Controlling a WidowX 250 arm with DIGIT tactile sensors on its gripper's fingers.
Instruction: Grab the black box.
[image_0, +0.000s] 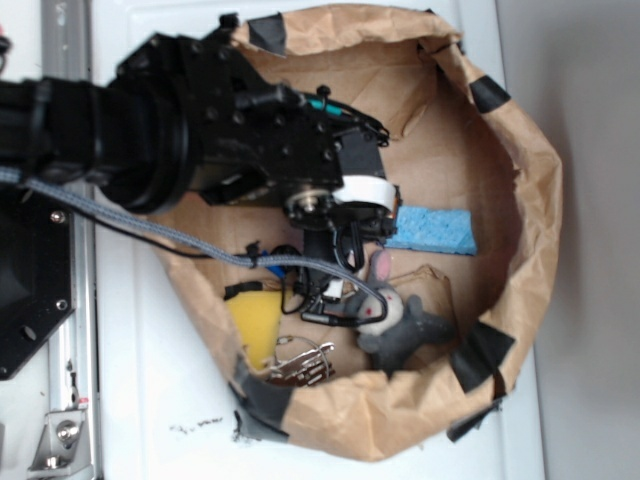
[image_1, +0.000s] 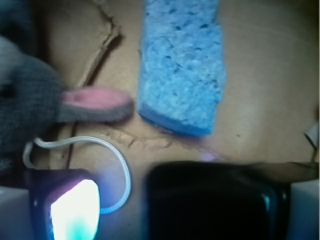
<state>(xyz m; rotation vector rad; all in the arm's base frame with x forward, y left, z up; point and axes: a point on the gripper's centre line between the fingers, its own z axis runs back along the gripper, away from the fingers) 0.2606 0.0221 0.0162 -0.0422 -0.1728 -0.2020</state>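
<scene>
Though the exterior view hides it under the arm, the black box (image_1: 210, 200) shows in the wrist view as a dark glossy block at the bottom edge, right at the tool (image_1: 170, 210), lying on the brown paper floor of the bag. The tool has not closed on it and just sits over it, open, though the fingers are blurred and cut off by the frame. My guess is the reach is done and the grab itself and any lift are left or only starting.

Count, as far as I see: 1 black box, 1 blue sponge (image_0: 433, 231) just beyond it, 1 grey bunny (image_0: 398, 320) w/ pink ears beside it, 1 yellow sponge (image_0: 255, 322), 1 metal clip (image_0: 300, 362). All sit inside 1 brown paper bag (image_0: 520, 160), rolled down, w/ approx 5 black tape patches (image_0: 484, 355) on its rim, on a white tabletop (image_0: 150, 400).
</scene>
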